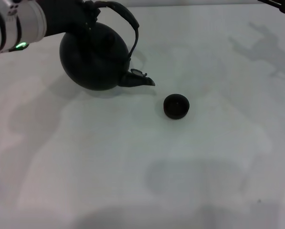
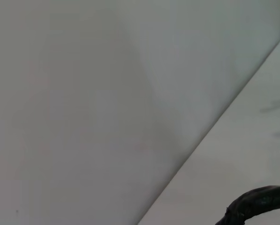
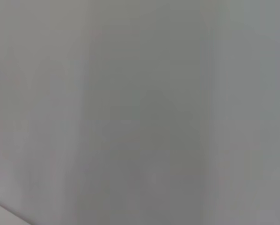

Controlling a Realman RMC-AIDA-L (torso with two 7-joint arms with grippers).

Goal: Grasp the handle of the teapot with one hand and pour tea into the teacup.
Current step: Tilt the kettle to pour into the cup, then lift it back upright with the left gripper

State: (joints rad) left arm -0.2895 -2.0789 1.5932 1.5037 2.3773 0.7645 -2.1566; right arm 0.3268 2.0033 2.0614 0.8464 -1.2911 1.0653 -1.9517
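Table [image 1: 132, 181]: white, bearing only the teacup. Teapot [image 1: 92, 57]: far left, tipped, spout toward the teacup. Left gripper [image 1: 78, 12]: at the handle [image 1: 128, 21]; fingers nearly closed, gripping it. Teacup [image 1: 175, 106]: upright, near the spout, not touching. Right gripper: parked at far right edge

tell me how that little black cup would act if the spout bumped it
The teacup looks low and wide, so it would probably slide across the smooth white table rather than tip. It is tiny beside the teapot, so likely light and easily shoved. Being round with no handle, it could spin or skid off line.
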